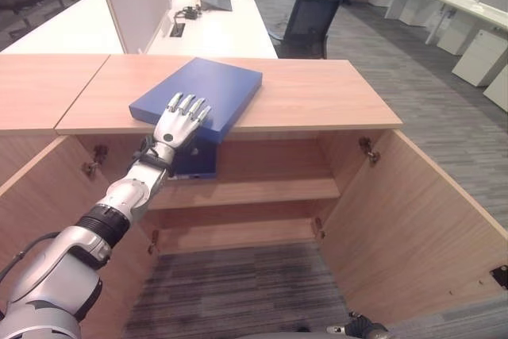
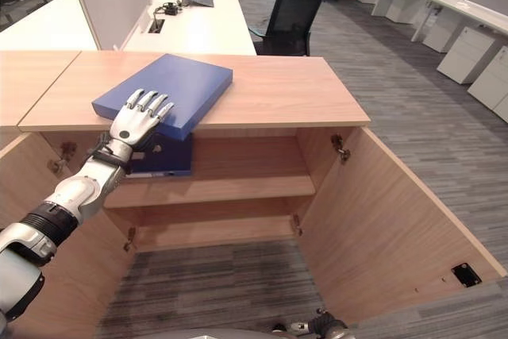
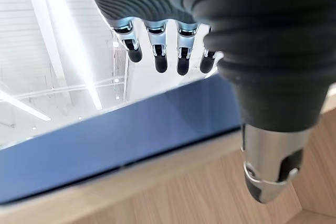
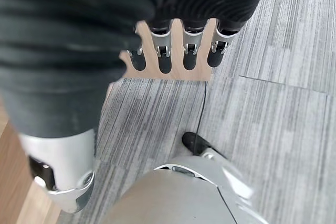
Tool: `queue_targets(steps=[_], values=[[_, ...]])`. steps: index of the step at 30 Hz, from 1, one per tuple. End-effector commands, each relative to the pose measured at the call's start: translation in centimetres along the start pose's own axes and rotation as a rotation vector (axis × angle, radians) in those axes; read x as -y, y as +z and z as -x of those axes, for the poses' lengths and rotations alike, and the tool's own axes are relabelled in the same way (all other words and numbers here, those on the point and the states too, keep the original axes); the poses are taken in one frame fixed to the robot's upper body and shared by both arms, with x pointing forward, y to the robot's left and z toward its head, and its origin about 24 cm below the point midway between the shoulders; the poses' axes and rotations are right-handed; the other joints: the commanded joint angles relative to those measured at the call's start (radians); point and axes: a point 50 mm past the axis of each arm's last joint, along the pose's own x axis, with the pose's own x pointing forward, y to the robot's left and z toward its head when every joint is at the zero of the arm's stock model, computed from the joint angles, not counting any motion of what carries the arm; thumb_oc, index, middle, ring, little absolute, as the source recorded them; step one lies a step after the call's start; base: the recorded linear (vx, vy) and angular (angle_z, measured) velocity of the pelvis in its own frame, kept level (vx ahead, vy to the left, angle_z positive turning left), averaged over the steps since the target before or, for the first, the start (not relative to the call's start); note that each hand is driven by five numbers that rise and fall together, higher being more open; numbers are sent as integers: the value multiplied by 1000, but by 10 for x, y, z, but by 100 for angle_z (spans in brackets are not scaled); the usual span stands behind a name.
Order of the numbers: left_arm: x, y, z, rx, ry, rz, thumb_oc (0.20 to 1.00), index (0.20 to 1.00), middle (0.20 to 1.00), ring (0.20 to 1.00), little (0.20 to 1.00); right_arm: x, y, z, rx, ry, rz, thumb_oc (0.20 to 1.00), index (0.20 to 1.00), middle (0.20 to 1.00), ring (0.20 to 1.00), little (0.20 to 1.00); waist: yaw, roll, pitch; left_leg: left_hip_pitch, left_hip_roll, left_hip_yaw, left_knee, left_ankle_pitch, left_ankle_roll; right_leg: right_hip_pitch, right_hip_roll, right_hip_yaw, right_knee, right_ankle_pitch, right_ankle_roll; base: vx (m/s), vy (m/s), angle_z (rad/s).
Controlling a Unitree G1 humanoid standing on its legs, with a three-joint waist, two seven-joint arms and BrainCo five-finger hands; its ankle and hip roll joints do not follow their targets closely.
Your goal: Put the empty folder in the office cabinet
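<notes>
A flat blue folder [image 1: 214, 85] lies on the wooden cabinet top [image 1: 317, 97], with its near corner hanging over the front edge. My left hand [image 1: 178, 125] rests on that near corner, its fingers [image 3: 160, 56] straight across the cover and its thumb [image 3: 270, 171] apart, below the edge. Both cabinet doors stand open. Under my hand, a second blue folder [image 1: 197, 161] lies on the upper shelf [image 1: 270, 190]. My right hand [image 1: 361, 327] hangs low by the floor with its fingers [image 4: 176, 51] relaxed and nothing in them.
The right cabinet door [image 1: 421, 228] swings far out over the grey carpet, and the left door [image 1: 40, 196] stands close beside my left arm. Behind the cabinet are a white desk [image 1: 222, 33] with partitions and a black office chair [image 1: 305, 25]. A person stands far back.
</notes>
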Motion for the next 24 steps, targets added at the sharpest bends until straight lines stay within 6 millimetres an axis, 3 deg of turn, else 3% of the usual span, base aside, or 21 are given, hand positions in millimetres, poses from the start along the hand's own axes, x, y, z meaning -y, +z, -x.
queue_targets(steps=[1,13,18,19,20,24], values=[[-29,-25,-29,-96,92,-54,1000,1000,1000,1000,1000,13,4,-2,-5,-35,87,1000,1000,1000,1000,1000,5,-10,-8,6,-64,-48,3,-152,53,-15,-107,-83,9,154,104,6,0,-3],[-11,-37,-26,-133,-18,-108,1000,1000,1000,1000,1000,15,4,-2,-1,-39,96,1000,1000,1000,1000,1000,-4,-9,-6,27,-65,-42,3,-161,55,-9,-107,-79,18,152,104,3,0,-1],[10,-53,-16,-189,-161,-172,1000,1000,1000,1000,1000,15,2,-2,-1,-35,104,1000,1000,1000,1000,1000,-14,-12,-10,38,-67,-33,3,-163,55,-9,-106,-77,19,146,104,1,-7,-12],[11,-53,-16,-189,-168,-176,752,752,752,752,752,15,2,-2,-2,-35,105,1000,1000,1000,1000,1000,-14,-12,-10,39,-67,-33,3,-163,55,-9,-106,-75,19,145,104,0,-16,-17],[13,-60,-16,-218,-192,-190,200,200,200,200,200,16,3,-2,-1,-39,108,1000,1000,1000,1000,1000,-19,-11,-11,41,-67,-31,3,-163,55,-9,-106,-73,20,145,104,-4,-11,-9],[16,-64,-14,-264,-205,-170,200,200,200,200,200,14,2,-2,-1,-35,105,1000,1000,1000,1000,1000,-23,-11,-13,46,-68,-28,3,-164,55,-10,-104,-70,20,144,104,-5,-8,-2]])
